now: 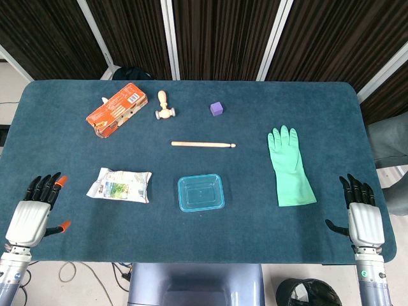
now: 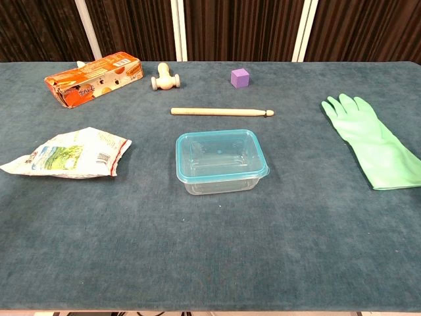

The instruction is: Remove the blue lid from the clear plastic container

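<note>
At the lower left of the head view the left hand (image 1: 33, 207) lies flat at the desk's (image 1: 331, 108) near edge, dark fingers spread and holding nothing, two tips capped in orange. The desk is covered in a napped teal cloth.

Right of that hand lies a crumpled, glossy packet (image 1: 120, 185), white with green print. Above it, toward the upper left, is an orange carton (image 1: 116, 109), dented, one end torn open. Next comes a small pale wooden toy (image 1: 164, 106), rounded, with a knob on top. Below it a thin, smooth wooden stick (image 1: 203, 144) lies crosswise.

Just below the stick, at centre, sits the container (image 2: 220, 176): a shallow rectangular tub of clear plastic with rounded corners. Its translucent blue lid (image 2: 219, 155) is on top, rim seated all round.

Above and right of the stick is a small purple cube (image 1: 217, 108). Further right a mint-green rubber glove (image 1: 289, 167) lies flat, fingers pointing away.

At the lower right the right hand (image 1: 362, 210) rests at the desk's edge, black fingers apart, empty.
</note>
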`<act>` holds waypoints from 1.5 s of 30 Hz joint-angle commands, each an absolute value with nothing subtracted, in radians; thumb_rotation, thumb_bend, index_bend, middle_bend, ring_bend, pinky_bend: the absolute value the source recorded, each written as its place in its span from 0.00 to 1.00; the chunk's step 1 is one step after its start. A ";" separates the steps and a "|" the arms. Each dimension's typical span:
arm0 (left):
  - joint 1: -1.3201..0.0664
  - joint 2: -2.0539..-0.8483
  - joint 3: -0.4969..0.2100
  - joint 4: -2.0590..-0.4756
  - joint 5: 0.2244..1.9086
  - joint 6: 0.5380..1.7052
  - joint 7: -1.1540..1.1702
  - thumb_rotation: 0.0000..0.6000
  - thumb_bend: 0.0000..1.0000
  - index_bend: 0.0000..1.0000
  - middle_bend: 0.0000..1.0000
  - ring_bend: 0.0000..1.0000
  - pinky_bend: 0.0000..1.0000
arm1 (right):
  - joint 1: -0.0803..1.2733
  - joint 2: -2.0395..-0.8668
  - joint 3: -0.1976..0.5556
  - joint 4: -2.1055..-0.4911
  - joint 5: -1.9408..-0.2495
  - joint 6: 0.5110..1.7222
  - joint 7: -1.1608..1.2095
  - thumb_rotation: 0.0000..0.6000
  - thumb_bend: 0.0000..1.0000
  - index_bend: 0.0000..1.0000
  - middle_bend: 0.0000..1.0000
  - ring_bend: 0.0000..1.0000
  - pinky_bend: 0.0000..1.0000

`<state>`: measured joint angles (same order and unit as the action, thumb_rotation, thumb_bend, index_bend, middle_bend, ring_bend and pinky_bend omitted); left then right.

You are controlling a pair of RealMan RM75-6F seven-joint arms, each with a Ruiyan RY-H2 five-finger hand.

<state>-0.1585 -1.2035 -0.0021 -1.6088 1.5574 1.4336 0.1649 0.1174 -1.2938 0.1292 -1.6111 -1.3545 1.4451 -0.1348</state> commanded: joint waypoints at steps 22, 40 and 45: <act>-0.162 -1.208 0.000 -1.632 1.533 1.405 0.185 1.00 0.00 0.00 0.00 0.00 0.00 | 0.119 -1.292 0.126 -1.619 -1.342 1.428 -0.137 1.00 0.11 0.00 0.00 0.00 0.00; -0.420 -1.269 -0.192 -1.911 1.230 1.125 0.488 1.00 0.00 0.00 0.00 0.00 0.00 | 0.117 -1.274 0.117 -1.651 -1.335 1.409 -0.124 1.00 0.11 0.00 0.00 0.00 0.00; -0.490 -1.370 -0.221 -1.946 1.063 1.097 0.603 1.00 0.00 0.00 0.00 0.00 0.00 | 0.117 -1.270 0.120 -1.655 -1.325 1.403 -0.121 1.00 0.11 0.00 0.00 0.00 0.00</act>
